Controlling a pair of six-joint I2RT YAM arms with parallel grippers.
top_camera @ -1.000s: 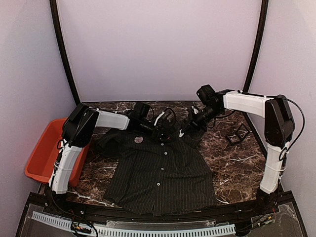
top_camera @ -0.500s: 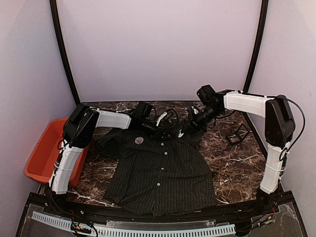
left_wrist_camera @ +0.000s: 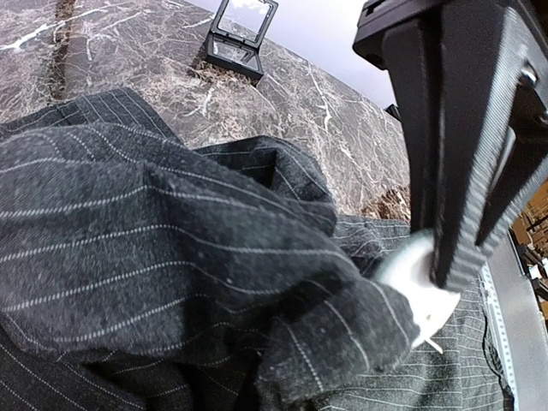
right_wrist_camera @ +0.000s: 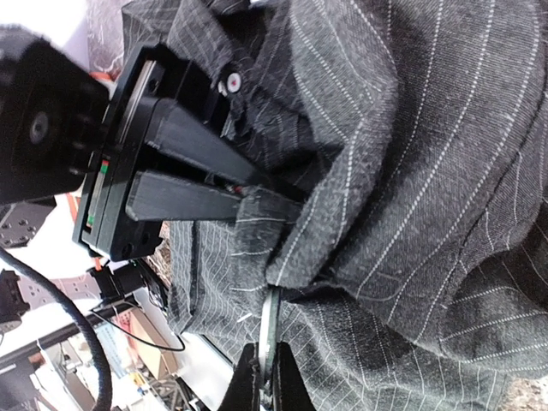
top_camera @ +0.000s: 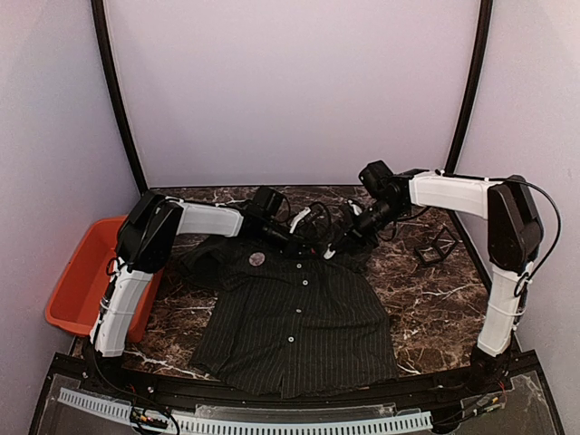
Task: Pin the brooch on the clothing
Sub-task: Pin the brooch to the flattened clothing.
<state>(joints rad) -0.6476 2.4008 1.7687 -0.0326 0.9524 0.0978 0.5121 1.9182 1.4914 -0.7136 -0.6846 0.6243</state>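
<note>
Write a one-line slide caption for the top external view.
Left gripper pinches a dark pinstriped shirt near its collar on a brown marble table, shut right gripper beside it.

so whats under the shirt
The shirt lies on the marble table, which shows beside it. Whatever is beneath the fabric is covered, so nothing else there can be seen.

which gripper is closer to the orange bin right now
Left. The left gripper pinches the shirt at the collar, with the orange bin off to its own left. The right gripper is at the same collar, farther from the bin.
</note>
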